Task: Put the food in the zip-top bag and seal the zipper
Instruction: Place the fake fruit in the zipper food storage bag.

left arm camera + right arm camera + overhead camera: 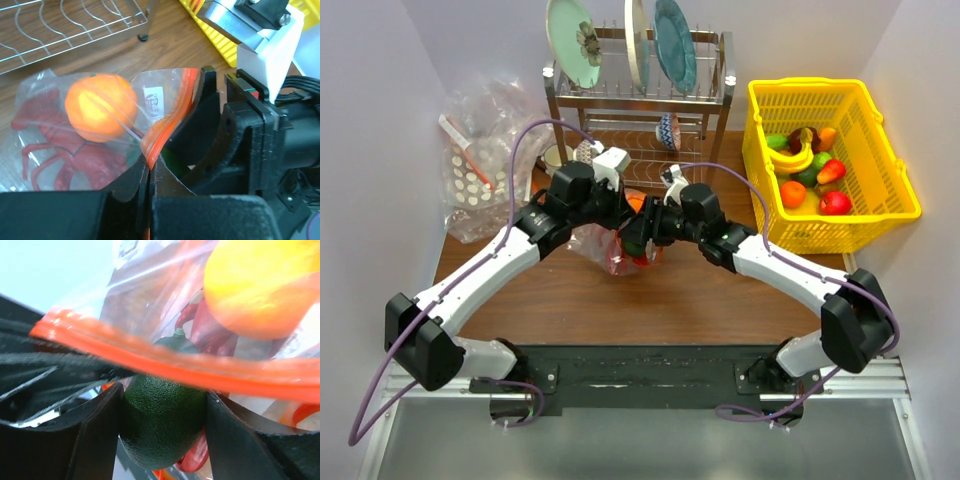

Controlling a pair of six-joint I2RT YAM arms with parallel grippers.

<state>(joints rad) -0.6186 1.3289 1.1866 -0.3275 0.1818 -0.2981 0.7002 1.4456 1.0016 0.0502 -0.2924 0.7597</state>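
- The left hand (pixel 149 180) is squeezed tight on the orange-red top edge of the bag (pixel 170 90) and holds its mouth up.
- The right hand (pixel 162 440) is partly open. It grips the green fruit (pixel 160 415) between its two fingers, right at the bag's mouth. The zipper (pixel 150 357) runs across just in front of the fruit.
- The orange (pixel 100 107) and the red lobster (pixel 65 155) lie inside the bag, in the middle of the table (pixel 670 300).
- The fruit is round and smooth, so I think it could slip and roll off if the hand lets go too soon.
- The zipper could catch on a finger and fold over. Then the bag would not shut well.
- If the left hand pulls hard, the thin bag could tip and the orange could roll out.
- The table is brown wood with pale walls around it. A dish rack (pixel 640 100) with plates stands at 12 o'clock, a yellow basket (pixel 830 165) of toy food at 2 o'clock, and a heap of plastic bags (pixel 480 160) at 10 o'clock.
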